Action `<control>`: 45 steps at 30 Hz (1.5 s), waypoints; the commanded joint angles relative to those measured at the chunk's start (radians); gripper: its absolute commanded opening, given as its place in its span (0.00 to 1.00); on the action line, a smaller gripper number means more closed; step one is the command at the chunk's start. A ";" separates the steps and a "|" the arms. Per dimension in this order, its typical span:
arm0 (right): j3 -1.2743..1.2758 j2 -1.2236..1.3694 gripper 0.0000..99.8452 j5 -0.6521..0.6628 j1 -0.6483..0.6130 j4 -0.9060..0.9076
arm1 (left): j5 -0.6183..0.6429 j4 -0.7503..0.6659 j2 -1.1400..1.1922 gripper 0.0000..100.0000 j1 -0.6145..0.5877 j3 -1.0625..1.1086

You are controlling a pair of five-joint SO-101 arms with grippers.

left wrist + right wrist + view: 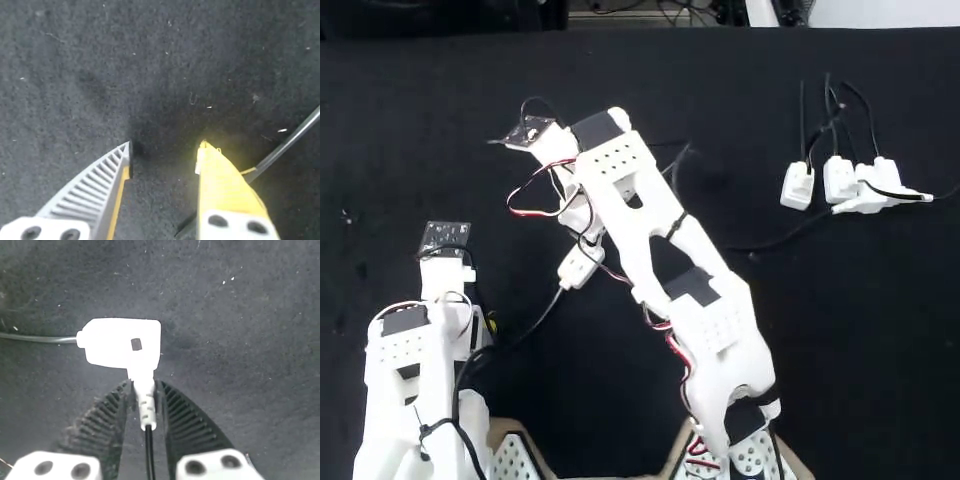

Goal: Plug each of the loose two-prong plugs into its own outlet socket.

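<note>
Overhead and wrist views of two white robot arms on a black mat (410,110). The right gripper (144,386) is clamped on the ribbed neck of a white plug (122,342), which is at a white outlet block near the middle of the mat. This looks like the plugging-in step. Next, the plug and outlet likely need setting down near the middle of the mat. The outlet's blocky body lies crosswise to the fingers; the plug's neck and black cord run back between them. Prongs are hidden. The left gripper (162,147) rests part open on bare mat
</note>
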 commanded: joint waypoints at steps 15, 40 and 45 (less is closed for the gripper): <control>-0.025 -0.008 0.01 0.035 0.015 0.032 | -0.005 0.014 -0.003 0.22 -0.008 0.005; 0.259 -0.398 0.01 0.009 0.127 0.037 | 0.284 -0.092 0.095 0.23 0.280 -0.351; 0.354 -0.549 0.01 0.012 0.218 0.037 | 0.394 -0.258 0.336 0.23 0.341 -0.387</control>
